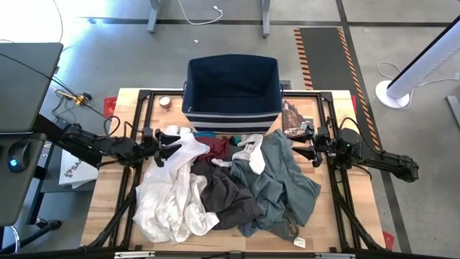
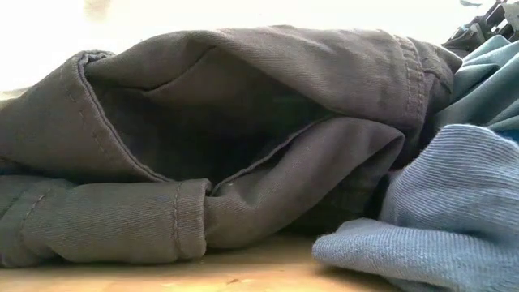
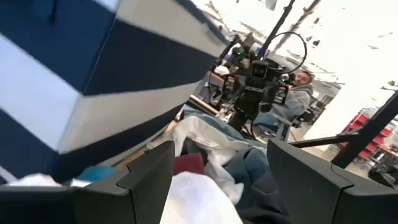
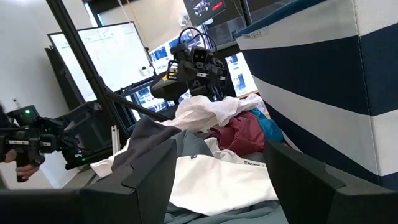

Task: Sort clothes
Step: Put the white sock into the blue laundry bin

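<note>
Fingers of the left gripper stand apart and empty at centre left of the overhead frame, poised at the left edge of the clothes pile, over the white garment. The right gripper mirrors it at centre right, its fingers likewise spread wide with nothing between them, just beside the grey-green shirt.

Largest in the scene is the wooden tabletop, filling the lower middle of the overhead frame. At its upper centre sits the navy bin with white stripes, its inside showing bare.

Below the bin the heap spreads across the middle of the tabletop. The white garment lies crumpled at lower left of the pile, reaching up toward the left gripper. The grey-green shirt covers the right side, running down to the lower right. The dark grey-brown trousers lie between them at lower centre; in the level view they fill most of the frame, touching bluish ribbed fabric at lower right. A maroon piece sits just under the bin's front wall, with a sliver of bright blue cloth beside it. A small white piece lies on the shirt's upper edge.

A seated person shows far off in the left wrist view.
</note>
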Robot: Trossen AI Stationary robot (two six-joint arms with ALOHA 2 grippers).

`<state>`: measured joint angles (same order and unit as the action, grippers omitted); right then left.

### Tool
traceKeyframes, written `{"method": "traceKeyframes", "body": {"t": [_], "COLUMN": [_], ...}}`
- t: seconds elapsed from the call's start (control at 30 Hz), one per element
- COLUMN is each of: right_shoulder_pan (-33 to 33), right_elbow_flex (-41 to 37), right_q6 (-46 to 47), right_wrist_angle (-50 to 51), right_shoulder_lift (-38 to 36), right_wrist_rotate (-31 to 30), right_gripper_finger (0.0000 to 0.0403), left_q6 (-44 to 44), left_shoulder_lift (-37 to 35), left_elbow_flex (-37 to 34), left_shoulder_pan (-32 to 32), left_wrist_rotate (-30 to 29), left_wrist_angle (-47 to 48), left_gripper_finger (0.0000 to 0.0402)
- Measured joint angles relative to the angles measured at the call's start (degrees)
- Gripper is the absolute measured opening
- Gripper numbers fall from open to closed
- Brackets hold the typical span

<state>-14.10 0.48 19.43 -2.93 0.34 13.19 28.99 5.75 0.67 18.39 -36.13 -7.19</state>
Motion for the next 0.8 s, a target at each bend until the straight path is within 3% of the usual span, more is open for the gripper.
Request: {"method": "traceKeyframes", "body": {"t": [0.17, 0.33, 0.6, 0.8], "right_shoulder_pan": [0.0, 0.0, 0.0, 0.0], "right_elbow_flex": [0.0, 0.0, 0.0, 0.0], "right_q6": [-0.4, -0.3, 3.3, 9.1], "right_wrist_angle": [0.0, 0.0, -2.5, -4.7], "right_shoulder_lift": [0.0, 0.0, -0.1, 0.0], "right_wrist_rotate": [0.0, -0.2, -12.8, -13.8], "right_gripper_finger": [0.024, 0.024, 0.024, 0.024], "left_q6": [8.4, 8.1, -6.5, -15.8], "left_shoulder_lift": [1.0, 1.0, 1.0, 2.9], "left_elbow_flex": [0.0, 0.3, 5.8, 12.5], "left_shoulder_pan": [0.0, 0.0, 0.0, 0.0], "left_wrist_rotate": [-0.4, -3.7, -12.7, -12.5], "left_wrist_angle": [-0.3, -0.9, 0.1, 0.0], "left_gripper_finger": [0.0252, 0.0252, 0.0252, 0.0252]}}
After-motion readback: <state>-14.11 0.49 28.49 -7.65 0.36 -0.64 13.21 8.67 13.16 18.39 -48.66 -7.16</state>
